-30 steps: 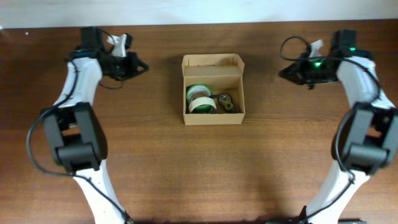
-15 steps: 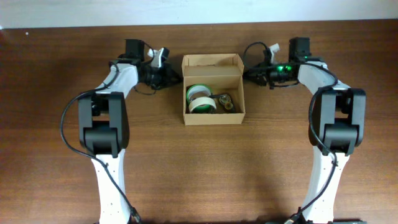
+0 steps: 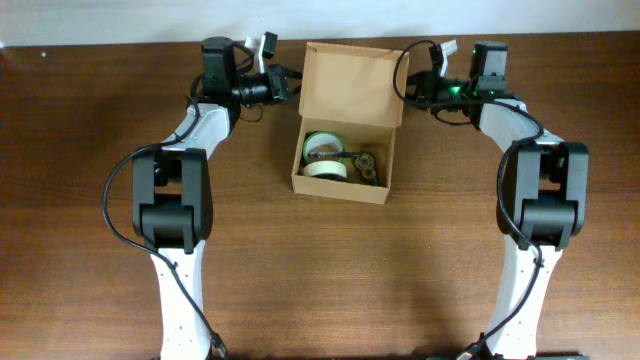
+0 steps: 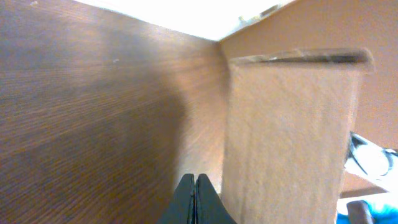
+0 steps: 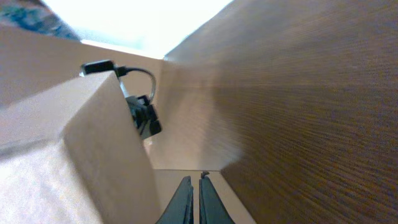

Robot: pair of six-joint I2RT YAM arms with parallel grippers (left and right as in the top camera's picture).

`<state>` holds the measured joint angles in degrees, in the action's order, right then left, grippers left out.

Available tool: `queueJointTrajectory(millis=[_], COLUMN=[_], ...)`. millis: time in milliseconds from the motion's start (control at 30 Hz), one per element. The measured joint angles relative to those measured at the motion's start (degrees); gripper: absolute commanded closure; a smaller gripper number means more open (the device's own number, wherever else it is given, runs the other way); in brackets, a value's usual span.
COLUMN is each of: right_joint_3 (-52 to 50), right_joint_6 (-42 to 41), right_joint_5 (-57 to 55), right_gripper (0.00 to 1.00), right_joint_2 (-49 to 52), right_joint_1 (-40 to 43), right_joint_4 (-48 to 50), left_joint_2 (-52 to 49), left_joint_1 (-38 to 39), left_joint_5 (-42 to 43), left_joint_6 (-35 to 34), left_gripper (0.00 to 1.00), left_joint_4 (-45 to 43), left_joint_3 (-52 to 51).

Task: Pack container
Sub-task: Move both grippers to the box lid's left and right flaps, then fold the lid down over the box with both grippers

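The container (image 3: pixel 340 188) is a tan cardboard box at the table's middle, slightly rotated. Its flap lid (image 3: pixel 352 85) stands raised at the back. Inside lie a green and white tape roll (image 3: pixel 322 157) and dark small items (image 3: pixel 366 166). My left gripper (image 3: pixel 287 86) is shut beside the lid's left edge. In the left wrist view the fingers (image 4: pixel 194 198) are pressed together next to the cardboard (image 4: pixel 286 143). My right gripper (image 3: pixel 414 88) is shut at the lid's right edge. Its fingers (image 5: pixel 191 198) sit next to the cardboard (image 5: pixel 74 149).
The brown wooden table (image 3: pixel 320 280) extends in front of the box. A pale wall edge (image 3: pixel 100 20) runs along the back. Both arms reach in from the sides, elbows at left (image 3: pixel 165 195) and right (image 3: pixel 540 190).
Both grippers moved inward and back to the lid's side edges. The lid rose from lying back to standing up, and the box shifted and turned slightly.
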<state>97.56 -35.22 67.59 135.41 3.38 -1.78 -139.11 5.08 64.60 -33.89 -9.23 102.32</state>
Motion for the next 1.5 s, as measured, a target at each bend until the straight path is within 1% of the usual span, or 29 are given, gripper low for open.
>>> queueJointTrajectory(millis=[67,200,367,433,500,600,667,733,833,933,1067,1233,1400,1500], right_joint_3=[0.02,0.04,0.04,0.04,0.02,0.15,0.31,0.70,1.01,1.03,0.85,0.85,0.76,0.79], right_joint_6=[-0.50,-1.22,-1.92,-1.99,-2.01,-2.01,-1.25,0.87,5.33,9.66,13.92,17.14,20.31,21.90], right_joint_5=[2.08,5.60,7.10,7.02,6.84,6.08,4.59,1.49,-4.92,-11.41,-16.98,-21.59,-30.25,-35.39], right_gripper=[0.96,0.96,0.96,0.96,0.96,0.96,0.96,0.96,0.96,0.96,0.96,0.96,0.96,0.96], right_joint_2=[0.00,0.00,-0.44,-2.08,-4.74,-10.23,-14.19,-17.81,-21.46,-22.77,-22.77,-22.84,-24.96,-26.86], right_joint_1=[0.00,0.00,0.00,0.00,-0.02,-0.31,-0.96,-2.32,-5.29,-8.79,-12.35,-13.92,-14.82,-16.50], right_joint_4=[1.25,1.38,0.96,0.74,0.57,-1.29,-5.73,-13.18,-25.46,-33.88,-40.06,-44.63,-54.34,-59.17], left_joint_2=[0.00,0.02,0.28,1.20,2.89,6.58,9.75,12.46,15.74,18.03,19.41,19.43,19.87,21.22], left_joint_1=[0.00,0.00,0.00,0.00,0.00,0.00,0.00,0.00,0.02,0.02,0.22,0.83,2.12,3.80], left_joint_5=[1.18,2.14,2.73,2.73,2.51,1.44,-0.35,-2.19,-3.89,-5.75,-8.17,-12.61,-18.08,-23.15], left_joint_6=[-2.51,-4.96,-5.40,-5.25,-4.63,-1.57,2.10,6.45,12.11,17.14,23.87,29.46,32.65,34.01], left_gripper=[0.98,0.98,0.98,0.98,0.98,0.98,0.98,0.98,0.98,0.98,0.98,0.98,0.98,0.98], left_joint_4=[-2.36,-3.13,-3.37,-3.30,-1.42,6.51,15.80,23.69,32.15,40.79,51.28,60.33,65.53,68.70], left_joint_3=[0.00,0.00,0.00,0.00,0.00,0.07,0.15,0.24,0.28,0.35,0.37,0.35,0.35,0.35])
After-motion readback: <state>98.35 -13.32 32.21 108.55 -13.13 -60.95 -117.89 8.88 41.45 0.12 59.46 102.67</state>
